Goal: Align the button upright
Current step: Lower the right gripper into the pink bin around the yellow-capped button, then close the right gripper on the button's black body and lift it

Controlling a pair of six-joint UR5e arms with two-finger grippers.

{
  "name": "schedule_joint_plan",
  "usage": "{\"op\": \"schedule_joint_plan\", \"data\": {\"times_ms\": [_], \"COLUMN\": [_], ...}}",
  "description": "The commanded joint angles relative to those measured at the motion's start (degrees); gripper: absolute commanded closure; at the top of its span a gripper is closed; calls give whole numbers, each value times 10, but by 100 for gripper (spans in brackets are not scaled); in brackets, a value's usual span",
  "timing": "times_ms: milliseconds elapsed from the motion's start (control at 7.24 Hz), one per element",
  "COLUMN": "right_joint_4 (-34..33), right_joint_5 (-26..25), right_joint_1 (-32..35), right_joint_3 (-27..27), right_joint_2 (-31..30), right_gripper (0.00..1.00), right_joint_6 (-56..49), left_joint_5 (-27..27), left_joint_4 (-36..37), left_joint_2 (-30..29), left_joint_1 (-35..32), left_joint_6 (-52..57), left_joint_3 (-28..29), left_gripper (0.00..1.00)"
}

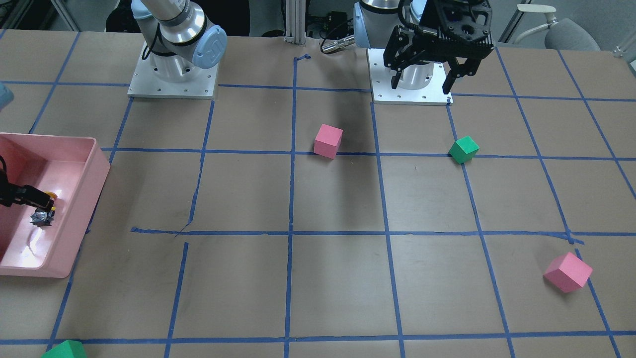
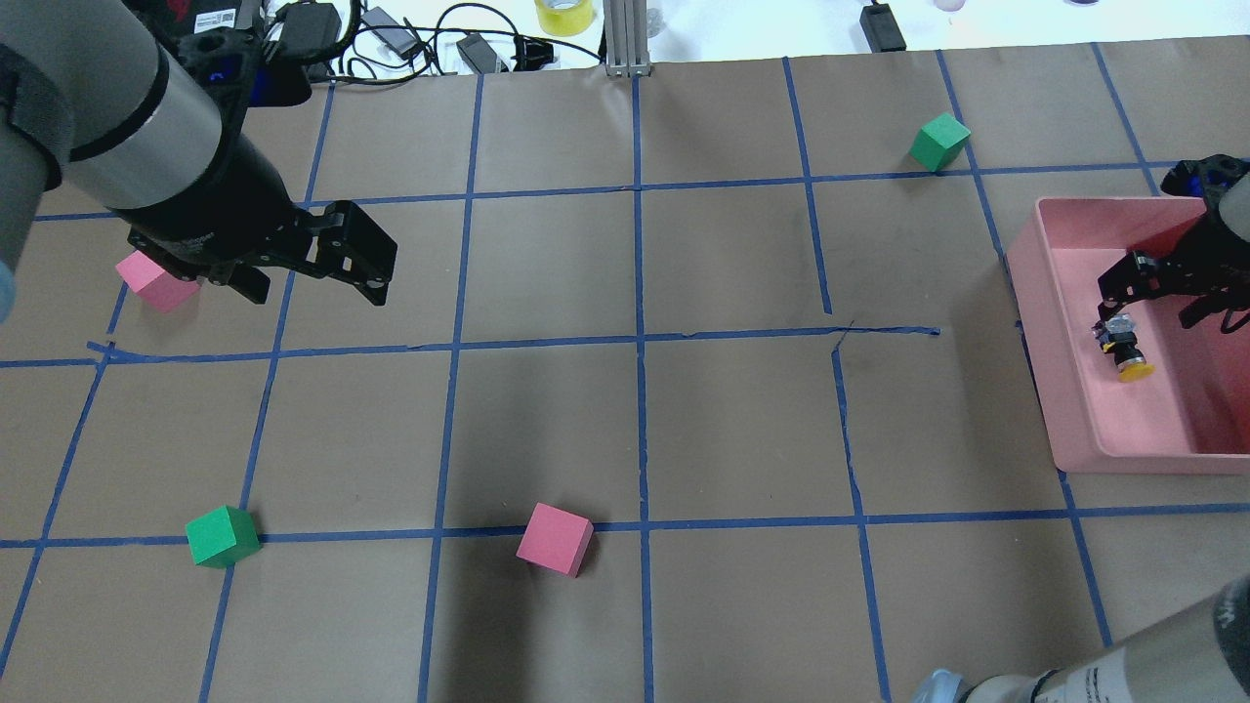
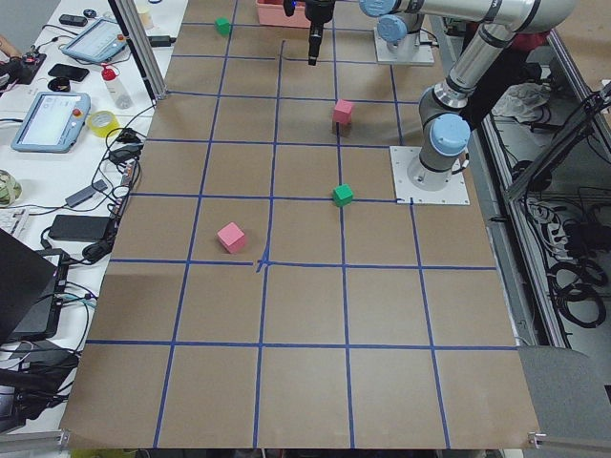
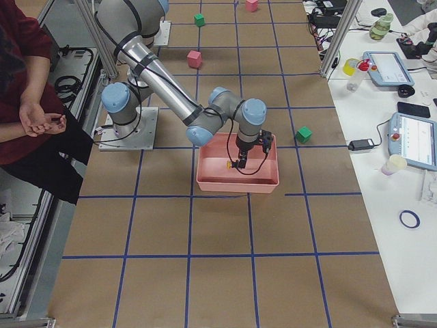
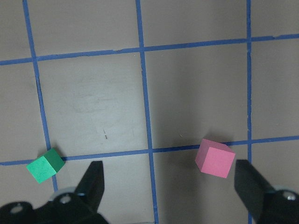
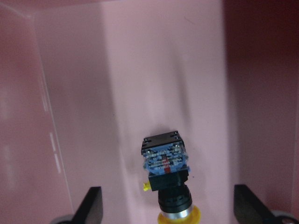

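Observation:
The button (image 2: 1123, 350) lies on its side on the floor of a pink bin (image 2: 1037, 332), yellow cap toward the robot, black-grey block base away. It also shows in the front view (image 1: 44, 213) and close up in the right wrist view (image 6: 167, 172). My right gripper (image 2: 1160, 289) is inside the bin just over the button and open. In the right wrist view its fingers (image 6: 92, 207) flank the cap end without touching it. My left gripper (image 2: 322, 266) hangs open and empty above the table, far from the bin, and also shows in the left wrist view (image 5: 173, 196).
Pink cubes (image 2: 554, 539) (image 2: 154, 281) and green cubes (image 2: 223, 536) (image 2: 939, 142) lie scattered on the taped brown table. The bin walls (image 1: 97, 179) close in around my right gripper. Cables and devices lie along the far table edge.

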Motion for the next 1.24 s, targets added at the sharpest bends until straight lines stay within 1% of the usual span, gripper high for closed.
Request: {"op": "schedule_joint_plan", "data": {"times_ms": [0,276,414,691,829,1105], "right_joint_4": [0,0,0,2,7,10], "right_joint_5": [-3,-4,-1,-5,-6,-6], "right_joint_1": [-1,0,0,0,0,-1], "right_joint_3": [0,0,0,0,0,-6], "right_joint_2": [28,44,48,49,47,39], "right_gripper": [0,0,16,85,100,100], "right_joint_6": [5,11,13,12,15,19], "left_joint_5": [0,0,1,0,0,-1], "left_joint_4": [0,-1,-1,-1,-1,0], "left_joint_2": [0,0,0,1,1,1], "left_joint_1": [1,1,0,1,1,1], "left_joint_6": [-1,-1,-1,0,0,0], "left_joint_3": [0,0,0,1,0,0], "left_gripper": [0,0,0,0,0,0]}}
